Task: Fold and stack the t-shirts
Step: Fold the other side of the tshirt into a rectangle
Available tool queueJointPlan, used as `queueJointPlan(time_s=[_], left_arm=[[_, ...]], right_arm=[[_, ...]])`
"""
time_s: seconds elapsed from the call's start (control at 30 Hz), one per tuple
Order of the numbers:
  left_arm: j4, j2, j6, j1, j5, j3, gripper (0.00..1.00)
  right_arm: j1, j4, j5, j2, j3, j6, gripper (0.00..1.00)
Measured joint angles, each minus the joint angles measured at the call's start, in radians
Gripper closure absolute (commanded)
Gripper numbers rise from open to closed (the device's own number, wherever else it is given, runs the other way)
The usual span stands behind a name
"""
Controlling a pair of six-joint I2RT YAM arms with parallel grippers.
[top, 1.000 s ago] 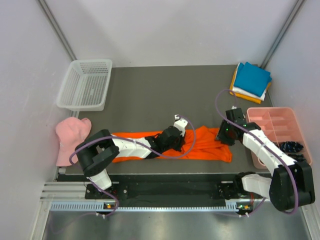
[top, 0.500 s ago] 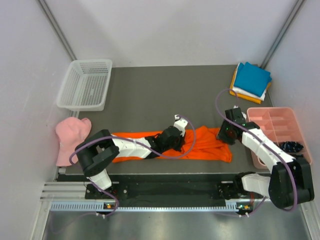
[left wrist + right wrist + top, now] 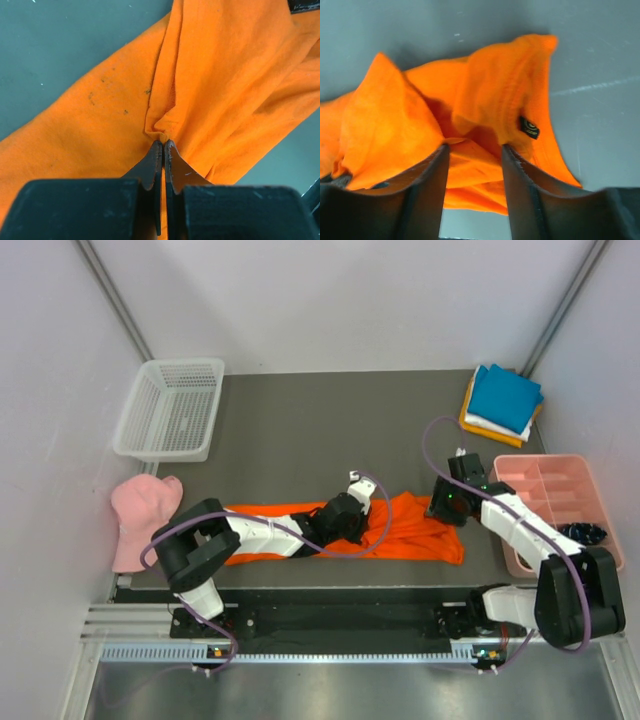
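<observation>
The bright orange t-shirt (image 3: 410, 530) lies bunched in a long strip near the front edge of the table. My left gripper (image 3: 347, 517) is over its middle and is shut on a pinched fold of the orange cloth (image 3: 163, 135). My right gripper (image 3: 446, 506) is at the shirt's right end. Its jaws are open and straddle the bunched collar part (image 3: 485, 115), where a small black label (image 3: 530, 127) shows. Folded shirts are stacked at the back right, with the teal blue one (image 3: 505, 397) on top and white and amber yellow edges under it.
A white mesh basket (image 3: 170, 408) stands at the back left. A pale pink cap (image 3: 140, 515) lies at the table's left edge. A pink divided tray (image 3: 555, 495) stands at the right, with a small dark object (image 3: 582, 533) in it.
My right gripper has shifted slightly left and away over the shirt's right end. The left arm and the shirt look unchanged.
</observation>
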Motion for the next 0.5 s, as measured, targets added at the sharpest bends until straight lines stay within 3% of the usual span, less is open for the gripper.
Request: queueJointPlan(time_s=[0.17, 0.5], left_arm=[[-0.003, 0.009, 0.0, 0.0, 0.001, 0.0, 1.0], [-0.008, 0.017, 0.0, 0.0, 0.018, 0.008, 1.0]], right_arm=[[0.0, 0.011, -0.034, -0.048, 0.0, -0.065, 0.42], [0.0, 0.021, -0.073, -0.077, -0.002, -0.114, 0.47]])
